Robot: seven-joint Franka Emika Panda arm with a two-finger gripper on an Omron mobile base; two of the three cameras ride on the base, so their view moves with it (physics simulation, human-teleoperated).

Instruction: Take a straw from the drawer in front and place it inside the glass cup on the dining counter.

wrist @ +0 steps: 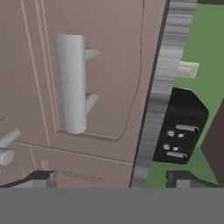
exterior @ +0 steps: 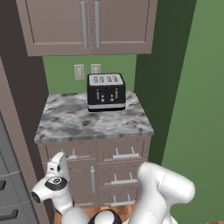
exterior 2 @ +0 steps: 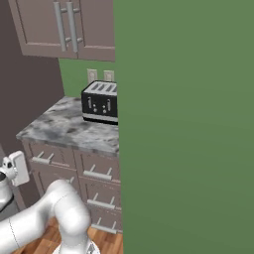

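Note:
The taupe-brown drawer point(wrist: 105, 87) with its silver bar handle point(wrist: 72, 83) is shut, right under the marbled edge of the small counter. It is the top left drawer point(exterior: 81, 150) of the cabinet below the toaster. My gripper point(wrist: 113, 181) stands open just in front of this drawer front, its fingertips point(wrist: 39, 179) wide apart with nothing between them. My hand point(exterior: 58, 164) hangs low at the cabinet's left side, and the hand point(exterior 2: 15, 168) also appears at the left edge of the right base view. The straw, the glass cup and the dining counter are out of view.
A black toaster point(exterior: 106, 92) stands on the small marbled top point(exterior: 65, 122). More shut drawers point(exterior: 124, 153) fill the cabinet's right half. Wall cabinets point(exterior: 87, 26) hang above. A green wall point(exterior 2: 188, 124) closes the right side, and a dark tall unit point(exterior: 13, 109) stands on the left.

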